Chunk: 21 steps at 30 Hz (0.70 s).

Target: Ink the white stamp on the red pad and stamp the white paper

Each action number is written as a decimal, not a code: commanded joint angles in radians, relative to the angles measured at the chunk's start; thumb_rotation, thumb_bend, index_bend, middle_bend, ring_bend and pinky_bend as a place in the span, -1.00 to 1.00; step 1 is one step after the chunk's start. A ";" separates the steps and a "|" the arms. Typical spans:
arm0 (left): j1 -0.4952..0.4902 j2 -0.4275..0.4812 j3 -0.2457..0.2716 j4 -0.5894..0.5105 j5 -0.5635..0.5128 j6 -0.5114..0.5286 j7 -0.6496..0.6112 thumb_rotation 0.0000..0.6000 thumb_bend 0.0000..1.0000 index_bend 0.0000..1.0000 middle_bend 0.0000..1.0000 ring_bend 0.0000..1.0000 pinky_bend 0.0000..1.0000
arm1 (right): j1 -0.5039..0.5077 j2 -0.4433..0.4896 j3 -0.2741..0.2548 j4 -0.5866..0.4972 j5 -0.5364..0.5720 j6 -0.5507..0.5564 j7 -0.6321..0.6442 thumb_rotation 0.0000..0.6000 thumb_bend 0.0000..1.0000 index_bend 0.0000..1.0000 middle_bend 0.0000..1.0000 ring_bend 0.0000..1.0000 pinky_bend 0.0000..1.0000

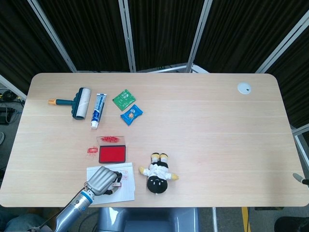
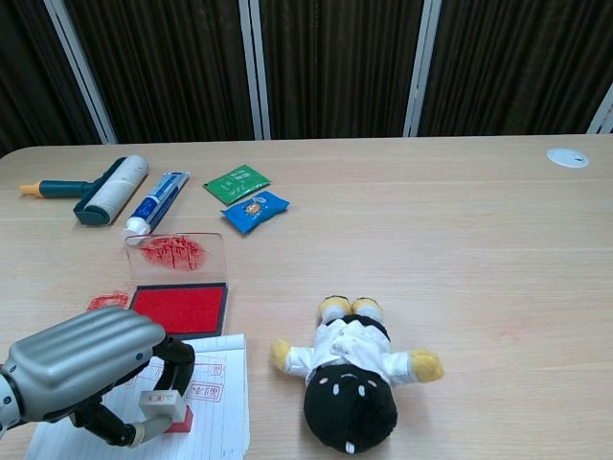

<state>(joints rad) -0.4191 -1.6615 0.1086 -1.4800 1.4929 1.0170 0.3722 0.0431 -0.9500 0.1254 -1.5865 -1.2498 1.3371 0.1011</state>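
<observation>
Gripping blocky white stamp (image 2: 163, 407) | ribbed metal left hand (image 2: 81, 362) | lined paper (image 2: 216, 407)

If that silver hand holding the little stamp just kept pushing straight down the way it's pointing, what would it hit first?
The left hand holds the white stamp with its red face down on the white paper, or just above it; contact is hard to judge. It would meet the paper first.

Light wood desk (image 1: 203, 125) with rounded corners. Far left: lint roller (image 1: 77, 102), toothpaste tube (image 1: 98, 110), green sachet (image 1: 124, 99) and blue sachet (image 1: 131, 114). Near edge: red pad (image 1: 112, 154) with its ink-smeared clear lid (image 1: 111, 139) open behind it, white paper (image 1: 124, 183), plush doll (image 1: 158, 177). Far right corner: white disc (image 1: 244, 88).
</observation>
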 commanded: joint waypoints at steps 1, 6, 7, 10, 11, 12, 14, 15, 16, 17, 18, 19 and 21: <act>0.001 -0.002 0.001 0.003 -0.002 0.000 0.001 1.00 -0.25 0.16 0.15 0.71 0.71 | 0.000 0.000 0.000 0.000 0.000 0.000 0.000 1.00 -1.00 -1.00 -1.00 -1.00 -1.00; 0.001 -0.005 0.002 0.008 -0.004 0.000 0.002 1.00 -0.25 0.16 0.15 0.71 0.71 | 0.000 0.000 0.000 0.000 0.001 -0.002 -0.001 1.00 -1.00 -1.00 -1.00 -1.00 -1.00; 0.001 -0.005 0.003 0.009 -0.004 0.000 0.002 1.00 -0.25 0.16 0.15 0.71 0.71 | 0.001 0.000 0.000 0.001 0.001 -0.002 -0.001 1.00 -1.00 -1.00 -1.00 -1.00 -1.00; 0.001 -0.006 0.003 0.011 -0.005 0.000 0.002 1.00 -0.25 0.16 0.15 0.71 0.71 | 0.001 0.000 0.000 0.001 0.002 -0.002 -0.001 1.00 -1.00 -1.00 -1.00 -1.00 -1.00; 0.001 -0.007 0.003 0.011 -0.005 0.000 0.001 1.00 -0.25 0.16 0.15 0.71 0.71 | 0.001 -0.001 0.000 0.001 0.002 -0.002 -0.001 1.00 -1.00 -1.00 -1.00 -1.00 -1.00; 0.001 -0.006 0.003 0.011 -0.004 0.001 0.001 1.00 -0.25 0.16 0.15 0.71 0.71 | 0.001 0.000 0.000 0.001 0.002 -0.003 -0.001 1.00 -1.00 -1.00 -1.00 -1.00 -1.00; 0.001 -0.006 0.003 0.009 -0.004 0.002 -0.001 1.00 -0.25 0.16 0.15 0.71 0.71 | 0.001 0.000 0.000 0.000 0.002 -0.003 -0.002 1.00 -1.00 -1.00 -1.00 -1.00 -1.00; 0.001 -0.006 0.003 0.009 -0.004 0.002 -0.001 1.00 -0.25 0.16 0.15 0.71 0.71 | 0.001 0.000 0.000 0.000 0.002 -0.003 -0.002 1.00 -1.00 -1.00 -1.00 -1.00 -1.00; 0.001 -0.005 0.003 0.009 -0.004 0.002 -0.001 1.00 -0.25 0.16 0.15 0.71 0.71 | 0.001 0.000 0.000 0.000 0.002 -0.003 -0.002 1.00 -1.00 -1.00 -1.00 -1.00 -1.00; 0.001 -0.005 0.003 0.009 -0.004 0.003 -0.001 1.00 -0.25 0.16 0.15 0.71 0.71 | 0.001 0.000 0.000 0.000 0.002 -0.003 -0.002 1.00 -1.00 -1.00 -1.00 -1.00 -1.00; 0.001 -0.005 0.003 0.009 -0.004 0.003 -0.001 1.00 -0.25 0.16 0.15 0.71 0.71 | 0.001 0.000 0.000 0.000 0.003 -0.003 -0.002 1.00 -1.00 -1.00 -1.00 -1.00 -1.00; 0.001 -0.004 0.003 0.009 -0.004 0.004 -0.002 1.00 -0.25 0.16 0.15 0.71 0.71 | 0.001 0.000 0.000 0.000 0.003 -0.003 -0.002 1.00 -1.00 -1.00 -1.00 -1.00 -1.00; 0.001 -0.003 0.003 0.007 -0.004 0.005 -0.004 1.00 -0.25 0.16 0.15 0.71 0.71 | 0.001 0.000 0.000 0.001 0.003 -0.004 -0.001 1.00 -1.00 -1.00 -1.00 -1.00 -1.00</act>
<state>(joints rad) -0.4179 -1.6649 0.1113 -1.4728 1.4890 1.0220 0.3688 0.0440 -0.9501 0.1252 -1.5859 -1.2469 1.3334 0.0996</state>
